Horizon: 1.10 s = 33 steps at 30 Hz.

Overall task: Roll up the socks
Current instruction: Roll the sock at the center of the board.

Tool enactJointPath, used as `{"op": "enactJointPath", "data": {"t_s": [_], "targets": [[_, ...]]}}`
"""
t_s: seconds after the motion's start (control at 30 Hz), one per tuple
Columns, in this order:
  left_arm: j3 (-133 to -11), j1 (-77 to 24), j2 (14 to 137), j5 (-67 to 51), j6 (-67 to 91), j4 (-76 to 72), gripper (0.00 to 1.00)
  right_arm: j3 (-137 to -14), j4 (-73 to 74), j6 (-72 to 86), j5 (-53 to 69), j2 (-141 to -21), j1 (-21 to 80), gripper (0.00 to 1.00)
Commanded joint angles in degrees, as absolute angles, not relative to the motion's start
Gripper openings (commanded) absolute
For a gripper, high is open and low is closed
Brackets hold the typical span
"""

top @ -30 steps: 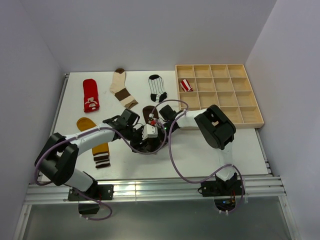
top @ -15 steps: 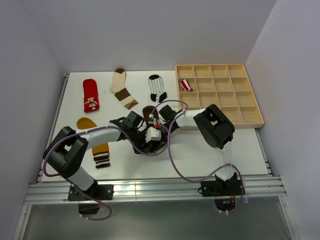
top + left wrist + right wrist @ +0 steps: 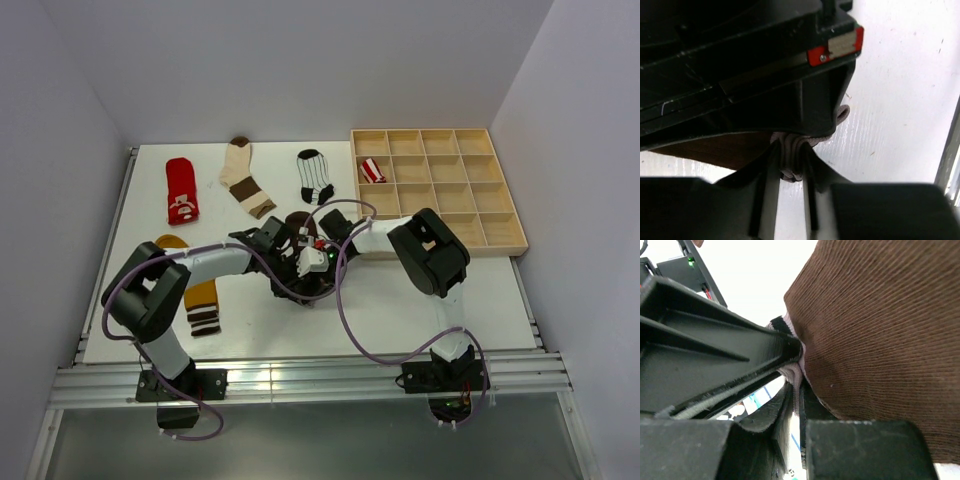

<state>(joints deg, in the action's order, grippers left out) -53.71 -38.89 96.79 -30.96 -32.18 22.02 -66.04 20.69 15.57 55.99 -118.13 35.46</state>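
Left wrist: left claw (image 3: 790,172) pinches brown sock (image 3: 710,150); right claw (image 3: 796,395) also

Your tabletop: three socks (image 3: 245,176) along the far edge; tray (image 3: 478,200) in the far-right corner, fourth sock (image 3: 371,170) inside; fifth sock (image 3: 203,308) near the left edge; sixth sock (image 3: 297,222) mid-table.

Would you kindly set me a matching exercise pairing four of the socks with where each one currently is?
1. red-and-white striped fabric sock
2. dark brown ribbed sock
3. red fabric sock with white pattern
4. mustard sock with striped cuff

A. far left, back row
B. in a wooden tray compartment
C. pinched by left gripper and right gripper
D. partly under the left arm

Pairs: 1-B, 2-C, 3-A, 4-D
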Motion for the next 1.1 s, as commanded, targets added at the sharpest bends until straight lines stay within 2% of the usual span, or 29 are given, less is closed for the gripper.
{"op": "enactJointPath", "data": {"t_s": [0.0, 0.13, 0.17, 0.23, 0.3, 0.33, 0.43, 0.53, 0.87, 1.07], "targets": [[-56.07, -39.2, 98.61, -31.2, -31.11, 22.76, 0.22, -67.76, 22.32, 14.85, 54.67, -118.3, 35.16, 0.01], [-56.51, -39.2, 99.58, -32.25, -30.76, 24.6, 0.08, -67.76, 22.41, 15.38, 53.79, -117.08, 35.24, 0.01], [-56.6, -39.2, 99.58, -32.34, -30.5, 25.04, 0.01, -67.85, 22.33, 15.47, 52.92, -116.9, 35.16, 0.02], [-56.86, -39.11, 100.02, -32.6, -30.24, 25.75, 0.0, -67.85, 22.32, 16.43, 51.42, -115.85, 35.16, 0.04], [-57.22, -38.85, 100.37, -33.22, -29.8, 26.98, 0.0, -67.85, 22.24, 17.31, 49.41, -115.05, 35.16, 0.11], [-57.56, -38.67, 100.81, -33.66, -29.97, 27.59, 0.0, -67.68, 22.06, 17.66, 48.61, -114.18, 35.16, 0.19], [-58.01, -37.71, 101.51, -34.54, -29.62, 29.0, 0.0, -67.15, 21.45, 19.33, 45.53, -112.33, 35.16, 0.32], [-59.06, -35.78, 102.04, -37.17, -29.79, 30.93, 0.0, -66.62, 20.39, 20.74, 43.6, -110.75, 34.89, 0.4], [-61.96, -30.68, 105.73, -42.36, -29.44, 35.77, 0.0, -64.25, 16.98, 25.83, 33.76, -105.48, 34.1, 0.4], [-65.74, -27.07, 110.56, -46.14, -29.62, 40.77, 0.0, -58.1, 11.87, 27.42, 24.73, -95.47, 33.66, 0.4]]}}
